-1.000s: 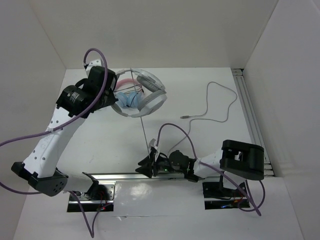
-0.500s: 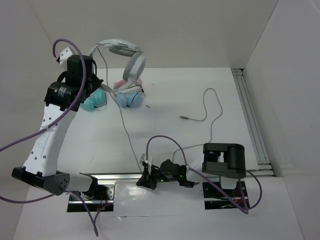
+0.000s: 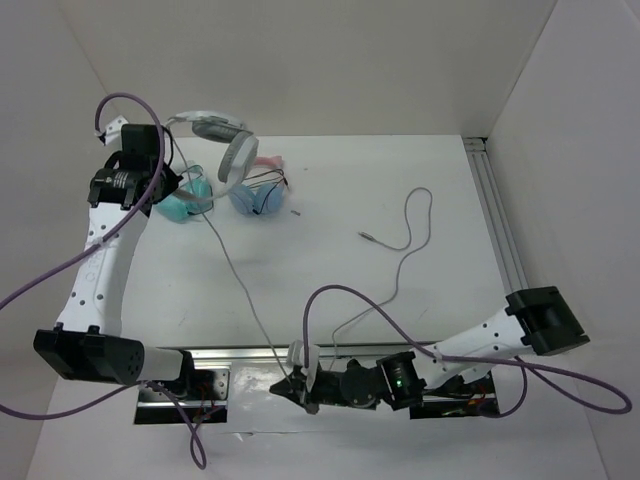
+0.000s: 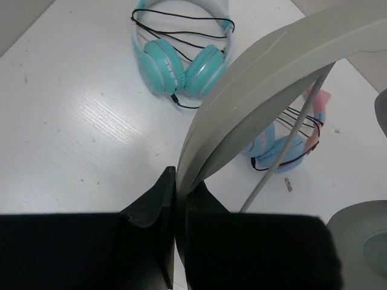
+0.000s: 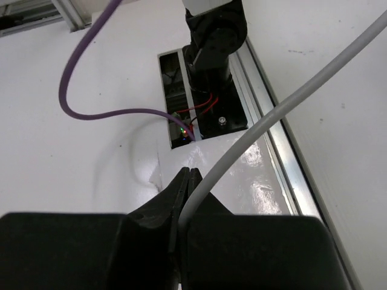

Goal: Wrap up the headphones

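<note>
The large light-grey headphones [image 3: 222, 135] hang in the air at the far left, held by the headband [image 4: 272, 72] in my left gripper [image 3: 160, 185], which is shut on it [image 4: 178, 181]. Their thin grey cable [image 3: 240, 285] runs taut from them down to my right gripper [image 3: 296, 385] at the near edge. That gripper [image 5: 188, 181] is shut on the cable [image 5: 260, 127]. The rest of the cable [image 3: 415, 235] loops loose across the table to its plug [image 3: 366, 236].
A teal pair of headphones [image 3: 185, 200] [image 4: 178, 60] and a blue pair with a pink band [image 3: 255, 195] [image 4: 287, 142] lie on the table under the held pair. Metal rails run along the near edge [image 3: 240, 352] and right side [image 3: 497, 230]. White walls enclose the table.
My left gripper has carried the headphones to the far left. My right gripper has pulled the cable back toward the near edge, and the right arm has stretched out to the right.
</note>
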Controlling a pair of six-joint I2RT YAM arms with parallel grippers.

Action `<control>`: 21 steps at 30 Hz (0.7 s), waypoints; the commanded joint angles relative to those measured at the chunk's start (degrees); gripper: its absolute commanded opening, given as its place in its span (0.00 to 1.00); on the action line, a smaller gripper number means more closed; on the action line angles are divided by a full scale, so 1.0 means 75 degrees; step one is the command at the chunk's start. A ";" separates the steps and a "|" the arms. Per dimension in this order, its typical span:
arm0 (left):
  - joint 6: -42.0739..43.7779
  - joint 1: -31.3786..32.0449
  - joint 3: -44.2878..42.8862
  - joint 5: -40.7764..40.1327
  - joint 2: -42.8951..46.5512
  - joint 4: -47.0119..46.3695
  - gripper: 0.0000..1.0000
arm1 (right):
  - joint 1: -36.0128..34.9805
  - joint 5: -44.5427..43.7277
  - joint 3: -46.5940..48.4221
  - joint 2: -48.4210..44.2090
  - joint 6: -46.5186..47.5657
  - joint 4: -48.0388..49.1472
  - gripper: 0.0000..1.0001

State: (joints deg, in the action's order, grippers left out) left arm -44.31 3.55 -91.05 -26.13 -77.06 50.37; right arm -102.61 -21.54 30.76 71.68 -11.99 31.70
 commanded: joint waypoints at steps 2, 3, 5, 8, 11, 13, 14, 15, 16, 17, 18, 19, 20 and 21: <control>0.0340 -0.0134 -0.0072 0.0075 -0.0049 -0.0997 0.00 | -0.0976 -0.2116 0.0830 -0.0335 0.0496 -0.2009 0.00; 0.0342 0.0052 -0.0072 -0.0100 -0.0050 -0.0928 0.00 | -0.1165 -0.2283 0.1145 -0.0335 0.0578 -0.2163 0.00; 0.0494 0.0147 0.0243 -0.0336 -0.0132 -0.0927 0.00 | -0.1586 -0.2924 0.1777 -0.0335 0.0836 -0.2828 0.00; 0.0717 0.0148 0.0734 -0.0009 0.0101 -0.0681 0.00 | -0.1869 -0.4188 0.2586 -0.0253 0.1081 -0.4022 0.00; 0.0787 0.0148 0.1623 -0.0008 0.0593 -0.0681 0.00 | -0.1940 -0.5069 0.2975 -0.0579 0.1490 -0.4589 0.00; 0.0869 0.0485 0.2083 -0.0147 0.1130 -0.0903 0.00 | -0.1940 -0.5377 0.3198 -0.0884 0.1936 -0.4463 0.00; 0.0939 0.0580 0.2259 -0.0334 0.1238 -0.0903 0.00 | -0.1940 -0.5378 0.3280 -0.1048 0.2542 -0.4334 0.00; 0.1010 0.0674 0.2504 -0.0464 0.1309 -0.0903 0.00 | -0.1940 -0.5471 0.3397 -0.1282 0.2814 -0.4101 0.00; 0.1080 0.0756 0.2611 -0.0558 0.1309 -0.0903 0.00 | -0.1940 -0.5472 0.3700 -0.1353 0.3119 -0.4005 0.00; 0.1081 0.0827 0.2728 -0.0629 0.1391 -0.0973 0.00 | -0.1940 -0.5472 0.3900 -0.1354 0.3621 -0.4004 0.00; 0.1162 0.0955 0.2810 -0.0629 0.1391 -0.0974 0.00 | -0.1940 -0.5472 0.4099 -0.1354 0.3893 -0.3900 0.00; 0.1163 0.1037 0.2916 -0.0629 0.1391 -0.0974 0.00 | -0.1940 -0.5472 0.4565 -0.1215 0.4127 -0.3899 0.00; 0.1244 0.1212 0.2917 -0.0629 0.1287 -0.0974 0.00 | -0.1859 -0.5623 0.4790 -0.1109 0.4373 -0.3795 0.00; 0.1349 0.1307 0.2917 -0.0629 0.1147 -0.0974 0.00 | -0.1788 -0.5624 0.5002 -0.1004 0.4886 -0.3794 0.00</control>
State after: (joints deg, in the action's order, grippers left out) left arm -35.09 11.55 -68.58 -29.17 -68.66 49.69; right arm -116.57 -59.83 61.84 63.70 13.39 0.64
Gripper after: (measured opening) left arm 0.144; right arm 0.021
